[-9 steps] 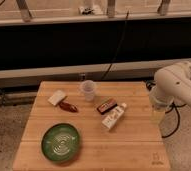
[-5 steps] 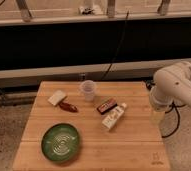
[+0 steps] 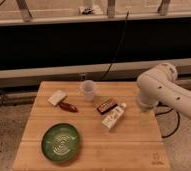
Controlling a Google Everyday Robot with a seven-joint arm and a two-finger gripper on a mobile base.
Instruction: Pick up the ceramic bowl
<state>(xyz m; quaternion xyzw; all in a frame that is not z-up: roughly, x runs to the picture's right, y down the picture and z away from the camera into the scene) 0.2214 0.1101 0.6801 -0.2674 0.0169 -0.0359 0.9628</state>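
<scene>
The ceramic bowl [image 3: 61, 142] is wide, shallow and glossy green with pale rings inside. It sits on the wooden table [image 3: 94, 155] near the front left. The white arm [image 3: 161, 92] reaches in from the right. My gripper [image 3: 145, 117] hangs below it over the table's right edge, far to the right of the bowl and holding nothing that I can see.
A translucent plastic cup [image 3: 88, 91] stands at the back middle. A pale sponge-like block [image 3: 56, 97] and a dark red object [image 3: 68, 106] lie at the back left. A brown bar [image 3: 105, 106] and a white tube [image 3: 114, 115] lie mid-table. Cables hang behind.
</scene>
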